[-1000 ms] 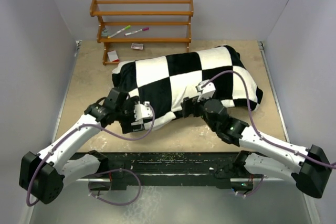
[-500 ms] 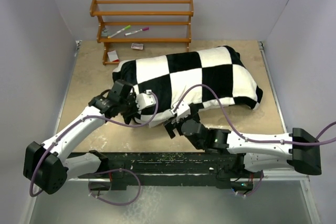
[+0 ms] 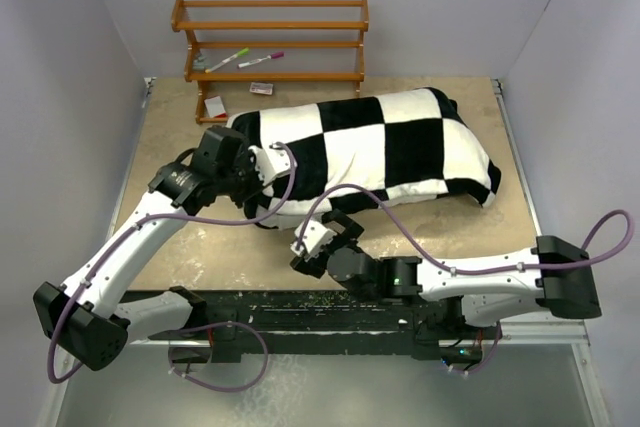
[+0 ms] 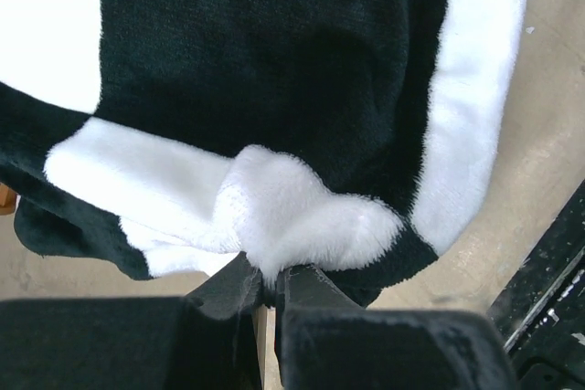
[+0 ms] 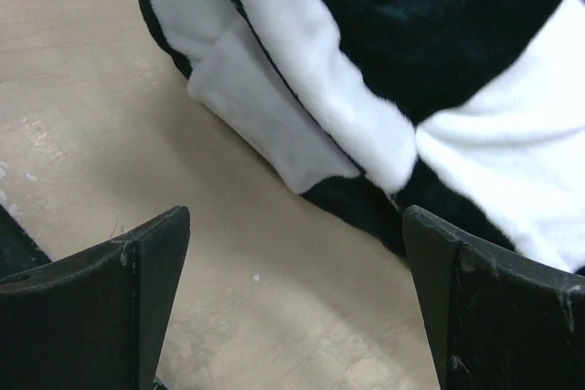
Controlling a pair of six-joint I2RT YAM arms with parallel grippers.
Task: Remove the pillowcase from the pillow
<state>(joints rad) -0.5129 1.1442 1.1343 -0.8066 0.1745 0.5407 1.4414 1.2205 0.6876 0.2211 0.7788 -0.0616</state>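
Note:
The black and white checkered pillowcase (image 3: 380, 147) lies plump across the middle of the table, and the pillow inside it is hidden. My left gripper (image 3: 262, 165) is at its left end, shut on a white fleecy fold (image 4: 274, 226) of the pillowcase (image 4: 274, 79), which hangs lifted in front of the jaws. My right gripper (image 3: 310, 239) is well above the bare tabletop just in front of the cover's near-left corner, open with nothing between its fingers (image 5: 155, 271). Ahead of my right gripper (image 5: 292, 289) a smoother white flap (image 5: 265, 125) shows at the pillowcase (image 5: 430, 52) edge; lining or pillow, I cannot tell.
A wooden rack (image 3: 270, 42) stands against the back wall with two markers (image 3: 228, 57) and a small card (image 3: 262, 88) on its shelves. Another small card (image 3: 213, 105) lies at its foot. The tan table (image 3: 170, 147) is walled in by white panels, with a black rail along the near edge.
My left gripper shut on the pillowcase's left end and lifted it. My right arm came off the cover and swung left and nearer, still open.

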